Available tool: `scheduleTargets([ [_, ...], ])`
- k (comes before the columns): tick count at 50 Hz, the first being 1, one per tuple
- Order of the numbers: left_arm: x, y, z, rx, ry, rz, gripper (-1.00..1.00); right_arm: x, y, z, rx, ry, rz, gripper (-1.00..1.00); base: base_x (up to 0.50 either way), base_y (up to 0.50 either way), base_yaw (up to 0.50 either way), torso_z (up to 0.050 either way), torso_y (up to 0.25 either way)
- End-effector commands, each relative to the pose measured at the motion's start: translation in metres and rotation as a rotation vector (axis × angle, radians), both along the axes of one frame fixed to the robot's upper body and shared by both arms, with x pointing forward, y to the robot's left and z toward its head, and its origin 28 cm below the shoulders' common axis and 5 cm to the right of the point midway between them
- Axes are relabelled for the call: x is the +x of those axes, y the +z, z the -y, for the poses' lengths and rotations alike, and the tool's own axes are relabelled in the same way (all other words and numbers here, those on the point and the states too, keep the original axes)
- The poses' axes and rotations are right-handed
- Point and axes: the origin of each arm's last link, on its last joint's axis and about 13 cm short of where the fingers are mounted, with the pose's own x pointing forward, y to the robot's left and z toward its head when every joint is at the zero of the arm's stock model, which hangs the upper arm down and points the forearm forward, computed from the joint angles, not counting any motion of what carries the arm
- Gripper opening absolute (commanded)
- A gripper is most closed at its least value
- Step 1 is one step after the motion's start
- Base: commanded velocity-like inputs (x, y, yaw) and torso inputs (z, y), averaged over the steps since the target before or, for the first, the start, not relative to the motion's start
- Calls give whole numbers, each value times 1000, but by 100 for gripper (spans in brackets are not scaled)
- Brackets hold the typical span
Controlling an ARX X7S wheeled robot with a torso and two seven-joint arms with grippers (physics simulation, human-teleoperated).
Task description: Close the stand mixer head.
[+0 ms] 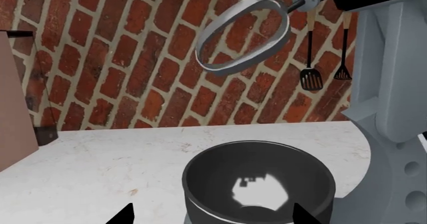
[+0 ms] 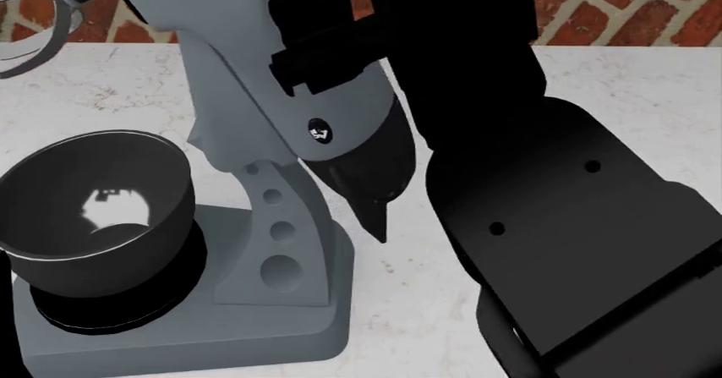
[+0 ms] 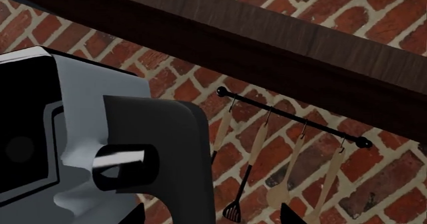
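The stand mixer head [image 2: 243,65] is tilted up and back on the holed neck [image 2: 274,226], so its silver beater [image 1: 243,33] hangs high above the dark mixing bowl [image 1: 259,184] on the white desk [image 1: 113,159]. The right arm [image 2: 542,192] lies against the head. Both pairs of fingers [image 1: 127,215] show spread tips holding nothing.

A kitchen is showing itself here: a red brick wall [image 1: 120,58] is running behind a pale speckled countertop [image 1: 100,159], cooking utensils [image 3: 267,184] are hanging from a black rail [image 3: 293,116] at the right of the frame, and a stand mixer [image 2: 270,251] is sitting with its dark bowl [image 2: 90,209].
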Motion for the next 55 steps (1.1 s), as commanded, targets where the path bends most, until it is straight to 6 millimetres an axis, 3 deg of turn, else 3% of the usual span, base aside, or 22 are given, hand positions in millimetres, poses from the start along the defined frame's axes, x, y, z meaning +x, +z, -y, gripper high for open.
scheduleTargets([
  [1, 0, 1, -1, -1, 3, 0, 100, 21, -19, -17, -111, 72, -176, 100, 0, 3, 3, 0, 0],
  [17, -7, 5, -6, -20, 19, 16, 100, 14, -15, -59, -346, 229, -229, 100, 4, 2, 3, 0, 0],
  [27, -8, 6, -8, -24, 21, 16, 100, 6, -41, -89, -413, 322, -277, 100, 4, 2, 3, 0, 0],
  [34, -5, 4, -5, -28, 7, 12, 100, 0, -52, -99, -453, 347, -287, 100, 2, 2, 3, 0, 0],
  [41, -6, 6, -4, -33, -4, 18, 100, -16, -88, -107, -511, 395, -354, 100, 3, 3, 3, 0, 0],
  [48, -7, 6, -5, -38, -3, 21, 100, -28, -107, -117, -556, 458, -395, 100, 2, 2, 3, 0, 0],
  [55, -8, 5, -6, -37, 0, 21, 100, -29, -105, -124, -593, 504, -413, 100, 0, 0, 0, 0, 0],
])
